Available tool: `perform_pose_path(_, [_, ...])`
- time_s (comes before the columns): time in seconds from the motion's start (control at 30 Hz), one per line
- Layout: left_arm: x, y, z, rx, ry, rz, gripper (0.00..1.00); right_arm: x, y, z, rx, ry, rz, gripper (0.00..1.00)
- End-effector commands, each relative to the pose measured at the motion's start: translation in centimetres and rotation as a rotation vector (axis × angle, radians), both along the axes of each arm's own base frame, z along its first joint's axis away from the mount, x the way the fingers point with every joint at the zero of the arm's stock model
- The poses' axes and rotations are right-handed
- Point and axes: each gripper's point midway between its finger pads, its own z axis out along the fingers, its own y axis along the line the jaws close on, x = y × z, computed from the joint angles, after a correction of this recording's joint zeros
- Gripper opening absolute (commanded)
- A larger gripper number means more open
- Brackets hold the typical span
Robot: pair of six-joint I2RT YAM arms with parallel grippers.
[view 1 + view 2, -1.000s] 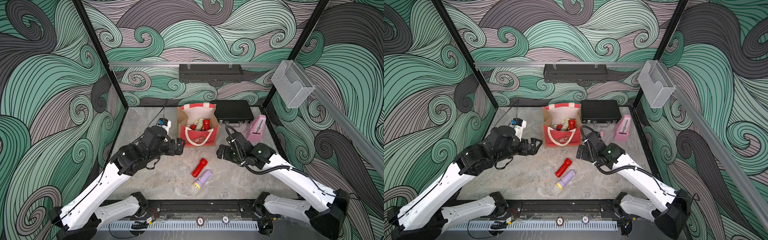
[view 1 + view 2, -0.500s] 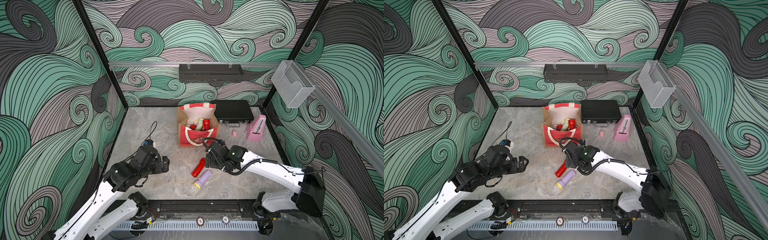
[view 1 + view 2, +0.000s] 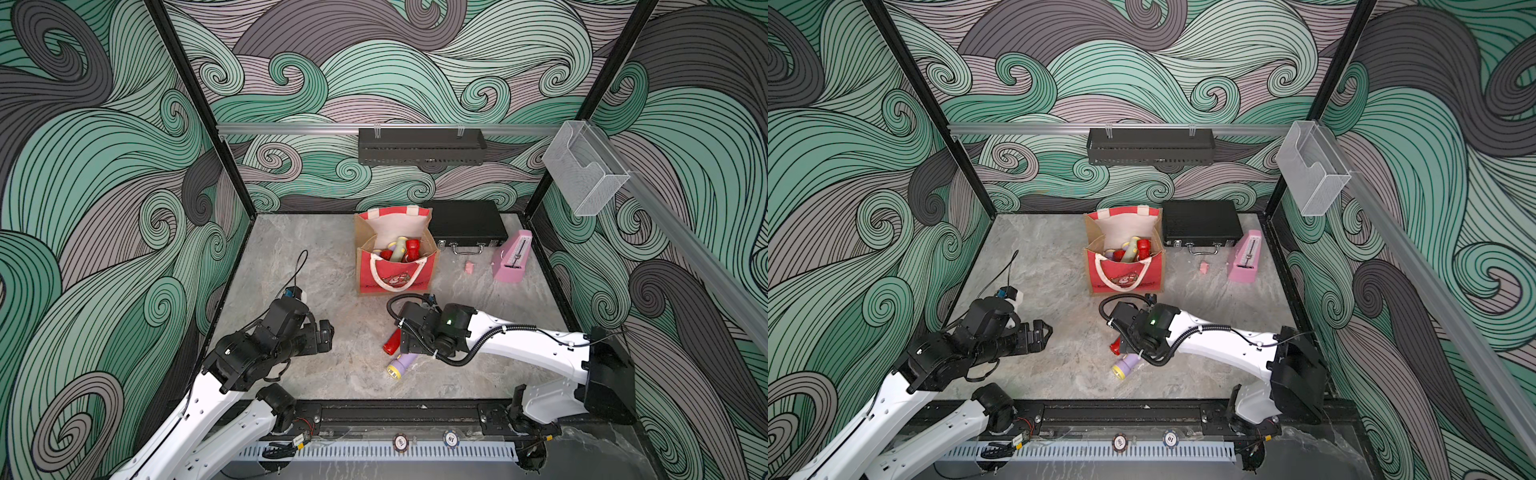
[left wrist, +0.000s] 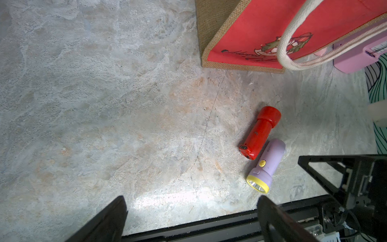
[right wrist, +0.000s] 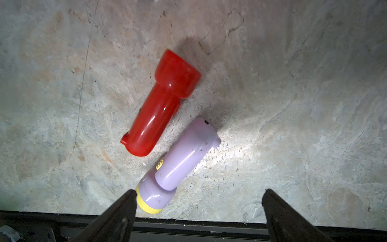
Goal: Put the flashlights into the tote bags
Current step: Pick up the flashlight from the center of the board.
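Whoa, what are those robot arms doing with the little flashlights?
They are packing flashlights into the red tote bag, and several flashlights in the bag already show. Two are not in yet and lie side by side on the table: a red flashlight and a lilac flashlight. The right gripper hovers over them with its jaws open, holding nothing. The left gripper is open too, off to the side.

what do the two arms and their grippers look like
The left arm and right arm have white link shells with black joints and wrist housings. A ribbed black cable runs along the right arm, whose wrist shows a small green light. The left gripper and right gripper each have two black tapered fingers.
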Motion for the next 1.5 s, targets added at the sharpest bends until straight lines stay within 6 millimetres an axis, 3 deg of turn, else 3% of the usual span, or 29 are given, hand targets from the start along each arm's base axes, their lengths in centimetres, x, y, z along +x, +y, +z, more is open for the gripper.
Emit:
perform_pose_path(0.0, [-0.2,0.0,0.3,-0.005,-0.007,-0.018,0.99,-1.4,-0.5,-1.6,-0.034,0.05,-0.044,0.93])
perform_pose_path(0.6, [-0.8,-0.9,0.8,-0.06,-0.026,-0.074,0.99,-0.9,2.2,-5.4,0.026,0.038,-0.05,0.89])
perform_pose_path(1.03, [-0.9,-0.7,1.1,-0.069,-0.051,-0.067,0.99,0.2,1.7,-5.9,0.028,0.024,-0.073,0.87])
perform_pose_path(1.47, [-1.1,-0.3,1.6,-0.083,-0.091,-0.055,0.99,1.0,2.2,-7.6,0.069,0.078,-0.097,0.77])
